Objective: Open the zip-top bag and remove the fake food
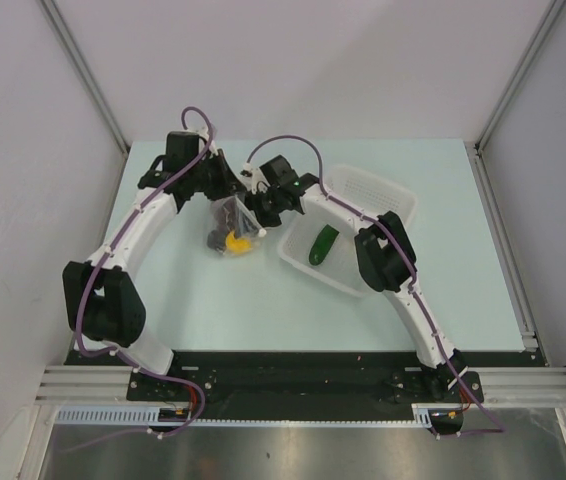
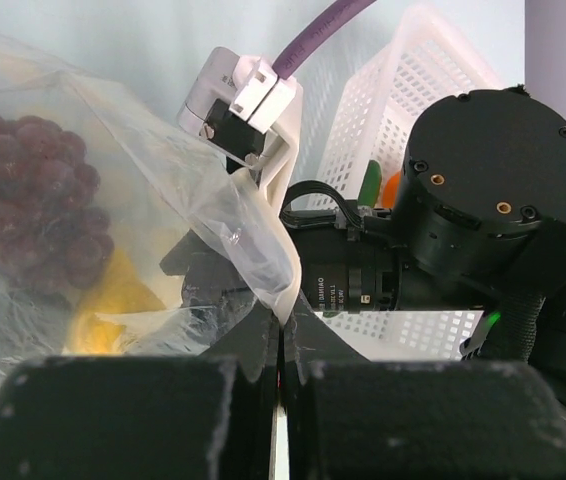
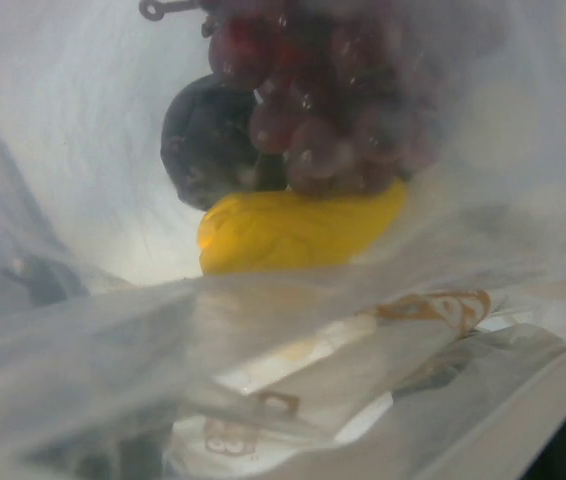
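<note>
The left hand (image 1: 231, 192) is pinched closed on a fold of the clear, crinkly zip-top plastic bag (image 1: 230, 225). Its black fingers (image 2: 143, 420) are pressed together with film caught at their tips. The right hand (image 1: 260, 210) meets the same bag at its upper edge from the other side. I cannot tell whether it grips, since its own camera sees only plastic and the fruit inside it.

Inside the bag, touching one another, are a dark red-purple plastic grape bunch (image 3: 333, 100), a small dark round fruit (image 3: 208, 140) and a yellow pear-like fruit (image 3: 293, 230).

The bag is left of the middle of the pale green worktop (image 1: 213, 300), nearer the far edge. Just beside it, toward the right edge, the white perforated plastic basket (image 1: 358, 180) holds a long green plastic cucumber (image 1: 323, 245). A bit of something orange (image 2: 391, 190) shows beside the cucumber.
</note>
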You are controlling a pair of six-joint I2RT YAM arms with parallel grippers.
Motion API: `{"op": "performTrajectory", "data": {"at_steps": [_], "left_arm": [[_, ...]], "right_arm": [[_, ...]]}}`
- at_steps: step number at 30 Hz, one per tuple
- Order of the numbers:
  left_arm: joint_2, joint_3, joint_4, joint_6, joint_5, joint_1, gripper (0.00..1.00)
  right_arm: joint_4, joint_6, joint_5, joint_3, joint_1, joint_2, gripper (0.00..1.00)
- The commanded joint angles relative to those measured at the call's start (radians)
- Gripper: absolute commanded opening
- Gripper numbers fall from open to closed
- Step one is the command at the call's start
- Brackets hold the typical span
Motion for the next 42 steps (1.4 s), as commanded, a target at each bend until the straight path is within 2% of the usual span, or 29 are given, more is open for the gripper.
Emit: {"op": "performTrajectory", "data": {"at_steps": [1, 3, 8, 15, 20, 21, 24, 25, 26, 28, 34, 38, 41, 42], "left_arm": [[-0.038, -0.024, 0.091, -0.025, 0.038, 0.001, 0.00], [-0.034, -0.031, 0.099, -0.035, 0.047, 0.001, 0.00], [-0.035, -0.040, 0.104, -0.044, 0.049, -0.004, 0.00], [-0.037, -0.034, 0.095, -0.032, 0.039, -0.004, 0.00], [-0.037, -0.034, 0.092, -0.027, 0.033, -0.004, 0.00], [-0.037, -0.032, 0.088, -0.024, 0.033, -0.004, 0.00], [-0.037, -0.037, 0.081, -0.016, 0.024, -0.002, 0.00], [-0.040, -0.040, 0.076, -0.015, 0.016, -0.001, 0.00], [-0.041, -0.043, 0.075, -0.012, 0.012, -0.001, 0.00], [-0.050, -0.058, 0.073, -0.001, -0.005, 0.001, 0.00], [-0.061, -0.083, 0.059, 0.020, -0.025, 0.019, 0.00], [-0.069, -0.086, 0.056, 0.024, -0.024, 0.027, 0.00], [-0.066, -0.083, 0.070, 0.008, 0.008, 0.028, 0.00], [-0.061, -0.083, 0.070, 0.002, 0.015, 0.027, 0.00]], "right_arm": [[0.070, 0.026, -0.006, -0.009, 0.001, 0.023, 0.76], [0.092, 0.056, -0.003, -0.011, -0.001, 0.037, 0.65], [0.159, 0.096, -0.044, -0.015, -0.002, 0.048, 0.59], [0.179, 0.086, -0.069, -0.087, 0.009, 0.023, 0.63], [0.188, 0.110, -0.086, -0.075, 0.004, 0.042, 0.60], [0.190, 0.112, -0.087, -0.070, 0.002, 0.043, 0.58], [0.205, 0.136, -0.087, -0.057, -0.013, 0.028, 0.40], [0.208, 0.147, -0.086, -0.058, -0.018, 0.020, 0.28], [0.215, 0.171, -0.083, -0.061, -0.030, 0.000, 0.24], [0.238, 0.198, -0.084, -0.066, -0.039, -0.020, 0.18], [0.238, 0.207, -0.047, -0.078, -0.059, -0.098, 0.11], [0.238, 0.210, -0.046, -0.084, -0.062, -0.101, 0.09], [0.233, 0.222, -0.082, -0.067, -0.054, -0.067, 0.21], [0.230, 0.225, -0.086, -0.055, -0.051, -0.058, 0.29]]}}
